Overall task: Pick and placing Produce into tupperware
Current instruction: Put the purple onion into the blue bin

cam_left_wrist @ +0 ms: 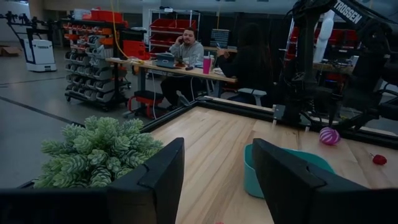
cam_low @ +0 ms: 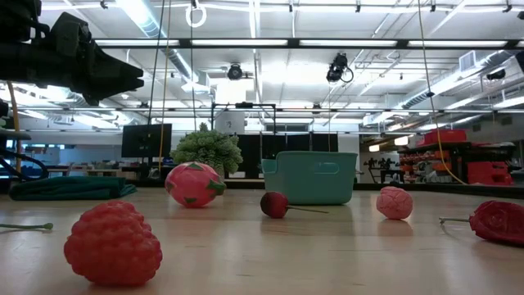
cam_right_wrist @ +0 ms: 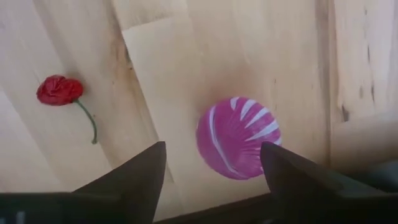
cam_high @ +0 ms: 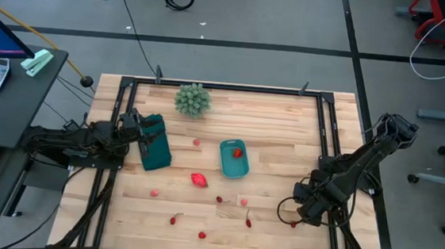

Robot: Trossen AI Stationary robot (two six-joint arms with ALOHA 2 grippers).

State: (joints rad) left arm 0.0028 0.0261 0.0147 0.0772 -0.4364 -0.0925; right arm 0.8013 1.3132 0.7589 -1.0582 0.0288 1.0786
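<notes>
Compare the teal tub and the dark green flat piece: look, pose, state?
1. Colour: the tub is light teal; the flat piece is darker green.
2. Shape: the tub has raised walls, clear in the low view; the flat piece lies low on the table.
3. State: the tub holds a red item; the flat piece holds nothing, and the left gripper is over it.
Shared: both are rectangular and rest on the table.

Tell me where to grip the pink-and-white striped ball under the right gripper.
Grip the striped ball across its widest middle, coming straight down. It is round and lies alone on bare wood, below the right gripper's open fingers, so probably any finger angle works.
</notes>
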